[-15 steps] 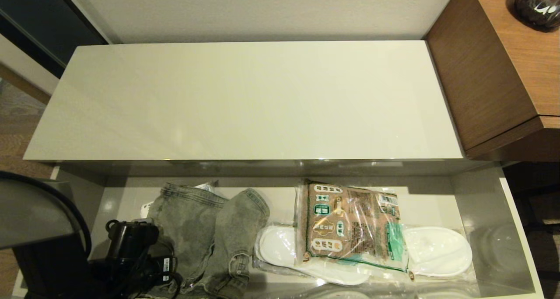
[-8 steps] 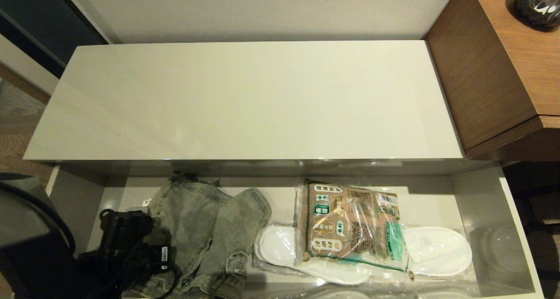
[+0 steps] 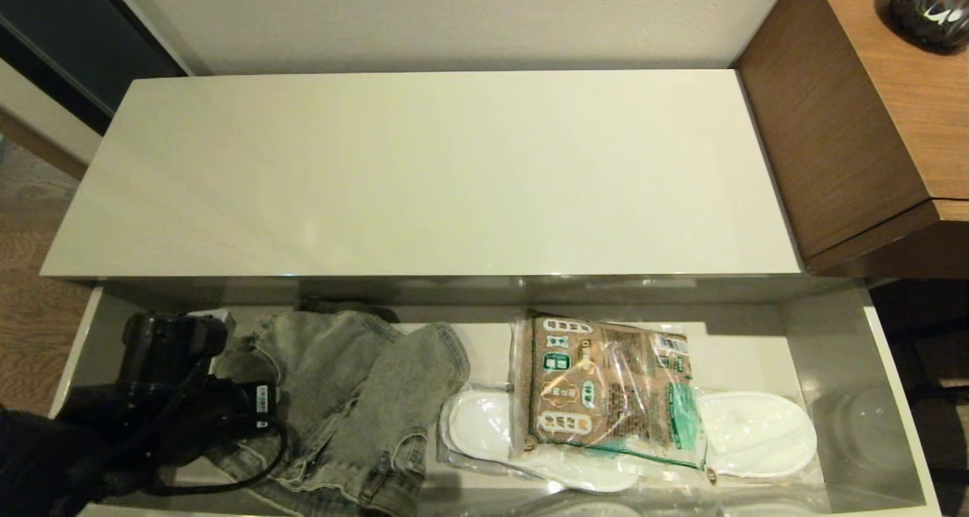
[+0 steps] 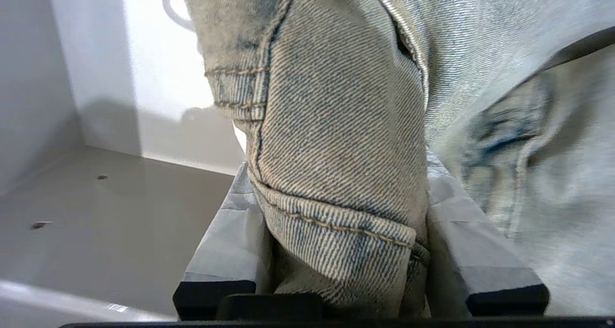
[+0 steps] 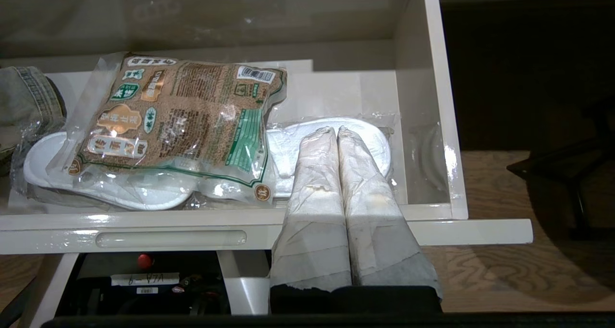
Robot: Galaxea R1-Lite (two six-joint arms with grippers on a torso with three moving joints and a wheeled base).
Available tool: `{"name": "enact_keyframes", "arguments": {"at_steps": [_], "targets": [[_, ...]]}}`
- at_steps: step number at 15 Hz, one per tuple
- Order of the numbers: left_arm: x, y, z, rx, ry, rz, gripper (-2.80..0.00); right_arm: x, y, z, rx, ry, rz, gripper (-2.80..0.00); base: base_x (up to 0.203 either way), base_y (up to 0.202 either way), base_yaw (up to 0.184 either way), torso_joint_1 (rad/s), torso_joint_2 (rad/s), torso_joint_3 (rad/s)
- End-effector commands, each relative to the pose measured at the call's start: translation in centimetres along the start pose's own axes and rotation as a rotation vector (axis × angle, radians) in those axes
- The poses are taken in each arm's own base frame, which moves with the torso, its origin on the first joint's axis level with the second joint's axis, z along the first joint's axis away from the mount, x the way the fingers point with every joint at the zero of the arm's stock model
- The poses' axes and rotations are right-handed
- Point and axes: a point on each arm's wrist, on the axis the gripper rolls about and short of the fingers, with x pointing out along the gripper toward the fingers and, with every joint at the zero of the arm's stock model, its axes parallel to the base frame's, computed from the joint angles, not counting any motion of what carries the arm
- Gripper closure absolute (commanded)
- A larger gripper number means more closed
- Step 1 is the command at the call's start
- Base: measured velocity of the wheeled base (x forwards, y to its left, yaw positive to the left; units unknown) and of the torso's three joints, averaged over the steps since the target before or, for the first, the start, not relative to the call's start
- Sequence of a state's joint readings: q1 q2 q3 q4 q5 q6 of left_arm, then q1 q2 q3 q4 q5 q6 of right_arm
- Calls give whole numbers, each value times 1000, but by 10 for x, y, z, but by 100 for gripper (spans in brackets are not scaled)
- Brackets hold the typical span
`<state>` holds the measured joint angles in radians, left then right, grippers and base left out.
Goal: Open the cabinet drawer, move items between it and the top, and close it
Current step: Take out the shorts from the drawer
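The cabinet drawer (image 3: 897, 396) stands pulled out below the bare cream-grey top (image 3: 424, 176). Faded grey jeans (image 3: 363, 396) lie crumpled in its left half. My left gripper (image 3: 227, 365) is at the drawer's left end, shut on a seamed edge of the jeans (image 4: 336, 102), with denim filling the space between the taped fingers (image 4: 226, 222). The clear packet (image 3: 606, 388) with brown contents lies right of centre on wrapped white slippers (image 3: 757, 434). My right gripper (image 5: 336, 131) is shut and empty, hovering above the drawer's front (image 5: 168, 222) near the right end, beside the packet (image 5: 178, 112).
A brown wood-grain desk (image 3: 855, 108) rises at the right of the cabinet, with a dark vase (image 3: 931, 6) on it. The wall runs behind the top. Wood floor shows on both sides of the drawer. The drawer's left corner (image 4: 96, 184) is bare.
My left arm has moved left and deeper into the drawer with the jeans' edge in its grip, and the denim has been dragged and stretched leftward. The packet and slippers have stayed put.
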<state>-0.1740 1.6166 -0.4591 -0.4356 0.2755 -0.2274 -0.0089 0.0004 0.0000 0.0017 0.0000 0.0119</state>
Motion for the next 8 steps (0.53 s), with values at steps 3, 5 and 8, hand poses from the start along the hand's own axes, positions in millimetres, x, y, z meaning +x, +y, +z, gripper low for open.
{"name": "enact_keyframes", "arguments": {"at_steps": [3,5,8], "targets": [[-30,3,24,-34,-114,-24,0,0,0,-1,0,1,0,0,0,0,0,0,0,0],[-45,6,33,-37,-122,-27,0,0,0,-1,0,1,0,0,0,0,0,0,0,0],[-77,10,53,-50,-165,-41,0,0,0,-1,0,1,0,0,0,0,0,0,0,0]]}}
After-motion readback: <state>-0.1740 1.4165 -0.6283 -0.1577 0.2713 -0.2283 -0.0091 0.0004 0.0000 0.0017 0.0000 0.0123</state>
